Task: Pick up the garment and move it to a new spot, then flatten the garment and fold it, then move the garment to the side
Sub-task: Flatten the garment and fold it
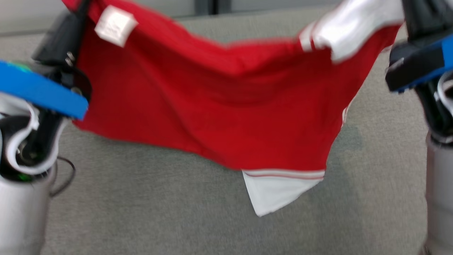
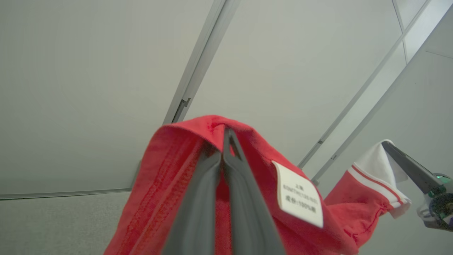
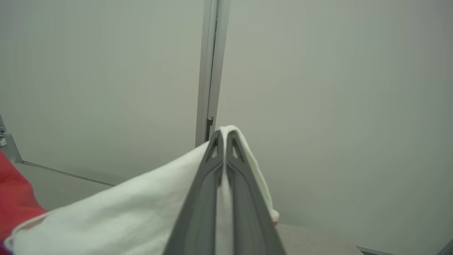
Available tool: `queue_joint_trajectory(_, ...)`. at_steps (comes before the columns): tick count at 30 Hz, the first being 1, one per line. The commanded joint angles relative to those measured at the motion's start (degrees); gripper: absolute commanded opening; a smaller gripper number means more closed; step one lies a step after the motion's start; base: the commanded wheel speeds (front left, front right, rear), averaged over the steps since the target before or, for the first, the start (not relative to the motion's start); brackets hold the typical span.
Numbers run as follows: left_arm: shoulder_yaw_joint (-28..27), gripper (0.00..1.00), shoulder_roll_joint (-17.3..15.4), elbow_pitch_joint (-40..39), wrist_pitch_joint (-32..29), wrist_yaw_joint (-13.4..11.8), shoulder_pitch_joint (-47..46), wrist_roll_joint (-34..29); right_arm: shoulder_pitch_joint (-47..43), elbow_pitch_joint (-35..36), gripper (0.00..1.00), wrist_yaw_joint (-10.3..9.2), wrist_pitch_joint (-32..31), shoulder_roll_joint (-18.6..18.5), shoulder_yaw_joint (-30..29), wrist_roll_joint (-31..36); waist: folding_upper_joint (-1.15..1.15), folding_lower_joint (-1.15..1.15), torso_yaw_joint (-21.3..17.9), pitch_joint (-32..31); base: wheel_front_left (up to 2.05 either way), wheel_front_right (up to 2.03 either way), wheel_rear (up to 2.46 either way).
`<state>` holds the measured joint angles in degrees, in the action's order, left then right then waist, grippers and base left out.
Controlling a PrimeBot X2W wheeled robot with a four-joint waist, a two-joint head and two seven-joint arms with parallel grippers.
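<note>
The garment (image 1: 212, 106) is red with white trim and a white sleeve (image 1: 350, 28). It hangs stretched between my two grippers above the grey table (image 1: 159, 219), sagging in the middle. A white cuff corner (image 1: 276, 194) hangs lowest. In the left wrist view my left gripper (image 2: 225, 134) is shut on a red edge of the garment (image 2: 166, 170), next to a white care label (image 2: 299, 194). In the right wrist view my right gripper (image 3: 223, 136) is shut on the white sleeve (image 3: 113, 209). From the left wrist, that right gripper (image 2: 389, 146) shows pinching the sleeve.
Grey fabric covers the table under the garment. Behind it stands a pale wall with vertical panel seams (image 3: 208, 71). My pale forearms rise at the lower left (image 1: 21, 212) and lower right (image 1: 439, 198) of the head view.
</note>
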<state>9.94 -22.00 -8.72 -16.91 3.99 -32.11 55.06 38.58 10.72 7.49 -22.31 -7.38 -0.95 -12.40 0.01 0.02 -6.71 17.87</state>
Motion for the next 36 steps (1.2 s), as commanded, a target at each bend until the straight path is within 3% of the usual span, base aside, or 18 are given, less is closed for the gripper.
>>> queue_joint_trajectory(1, -0.91, 0.0, -0.62, 3.43, 0.33, -0.48, -4.42, -1.1, 5.17, -4.18, 0.0, 0.02, 1.59, -1.01, 1.36, 1.85, -0.01, -0.02, 0.58, 3.19, 0.0, 0.0, 0.0)
queue_joint_trajectory(8, -3.17, 0.0, -2.28, 17.67, 6.67, -1.9, -22.27, -8.28, 28.02, -22.33, 0.0, 0.01, 15.11, 1.82, 2.07, 5.75, -0.01, -0.02, -1.9, 9.68, 0.0, 0.0, 0.0)
queue_joint_trajectory(13, -2.91, 0.0, -2.93, 24.28, 12.41, -0.39, -31.75, -12.08, 40.46, -29.85, 0.0, 0.0, 26.45, 3.11, 1.04, 8.12, -0.01, -0.02, -2.91, 11.45, 0.0, 0.0, 0.0)
queue_joint_trajectory(17, -1.69, 0.0, -2.86, 26.83, 16.41, 1.38, -35.53, -13.51, 44.09, -33.36, 0.0, 0.01, 31.42, 3.58, 0.12, 8.12, -0.01, -0.02, -3.14, 12.12, 0.0, 0.0, 0.0)
queue_joint_trajectory(23, 2.61, 0.0, -3.31, 31.62, 20.34, 3.04, -30.58, -15.06, 35.75, -38.05, 0.0, 0.01, 29.12, 3.27, 1.76, 3.83, -0.01, -0.02, -3.1, 12.93, 0.0, 0.0, 0.0)
queue_joint_trajectory(27, 7.66, 0.0, -3.12, 35.27, 21.95, 3.44, -23.48, -15.33, 25.63, -40.32, 0.0, 0.01, 22.81, 2.29, 5.63, -0.21, -0.01, -0.02, -2.75, 11.79, 0.0, 0.0, 0.0)
queue_joint_trajectory(32, 17.23, 0.0, -4.6, 36.79, 20.52, 3.54, -12.36, -14.01, 11.72, -36.49, 0.0, 0.01, 12.34, -0.13, 9.74, -6.64, -0.01, -0.02, -1.68, 7.86, 0.0, 0.0, 0.0)
queue_joint_trajectory(36, 20.95, 0.0, -4.86, 37.19, 19.53, 3.56, -4.42, -11.92, -0.12, -30.13, 0.0, 0.01, 4.38, -3.02, 9.57, -7.96, -0.01, -0.02, -0.13, 3.6, 0.0, 0.0, 0.0)
